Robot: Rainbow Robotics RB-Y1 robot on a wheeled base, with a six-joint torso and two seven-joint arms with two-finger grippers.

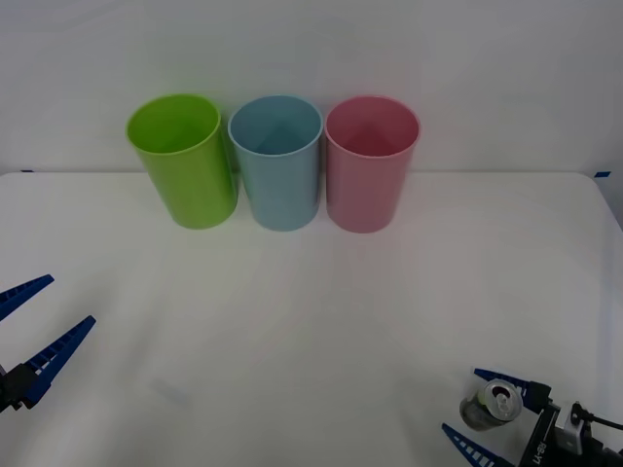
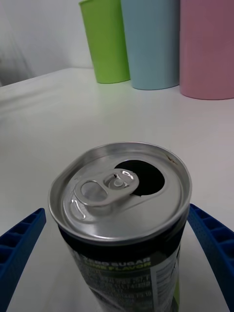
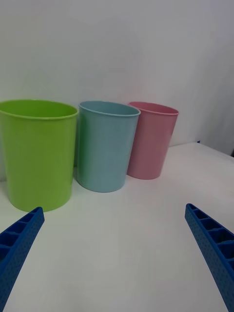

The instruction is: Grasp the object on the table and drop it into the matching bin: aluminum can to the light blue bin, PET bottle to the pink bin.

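Aluminum can [image 2: 120,214] | silver pull-tab top, opened | dark printed side | upright

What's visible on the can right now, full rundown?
The aluminum can is small, silver-grey metal, with a shiny top, pull tab folded flat and mouth open. Its side is dark with pale print. It stands upright on the white table, at the near right edge. The right hand brackets it, open blue fingers on both sides, not touching.

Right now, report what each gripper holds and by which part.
Nothing is held. The right gripper is open, its fingers either side of the aluminum can without touching. The left gripper is open.
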